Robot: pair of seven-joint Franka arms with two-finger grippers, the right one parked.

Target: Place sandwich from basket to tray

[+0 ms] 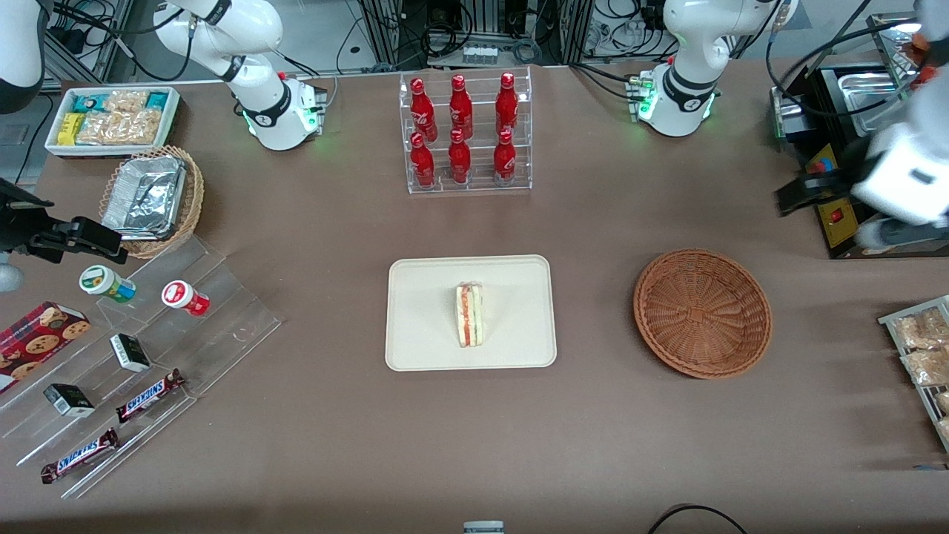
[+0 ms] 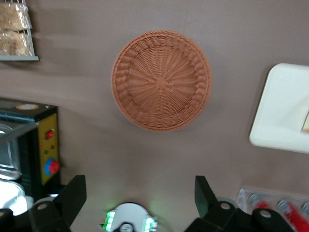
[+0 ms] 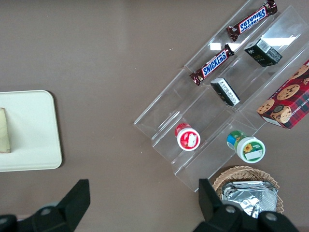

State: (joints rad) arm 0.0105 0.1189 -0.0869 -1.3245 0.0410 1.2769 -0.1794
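- Although the sandwich (image 1: 469, 314) already lies on the cream tray (image 1: 415, 348), near its middle with the red and green filling stripe facing up, the job looks finished and little remains to spoil it.
- The brown wicker basket (image 1: 702, 312) sits bare just beside the tray, toward the working arm's end of the worktop (image 1: 593, 445).
- The hand (image 2: 140, 195) hangs high above the worktop, clear of both basket and tray, its two fingers spread wide with nothing between them.
- One risk, as a judgement: the arm is close to a black appliance with a red knob (image 1: 834, 215) at the worktop's edge, and a careless swing could knock it.
- Another: a low pass back over the tray could nudge the sandwich, which stands on a narrow edge and may tip.
- The worktop is a plain brown cloth-like surface, flat and matte.
- Farther from the front camera stands a clear rack of red bottles (image 1: 465, 133).
- Toward the parked arm's end sit clear stepped shelves with chocolate bars (image 1: 148, 395).
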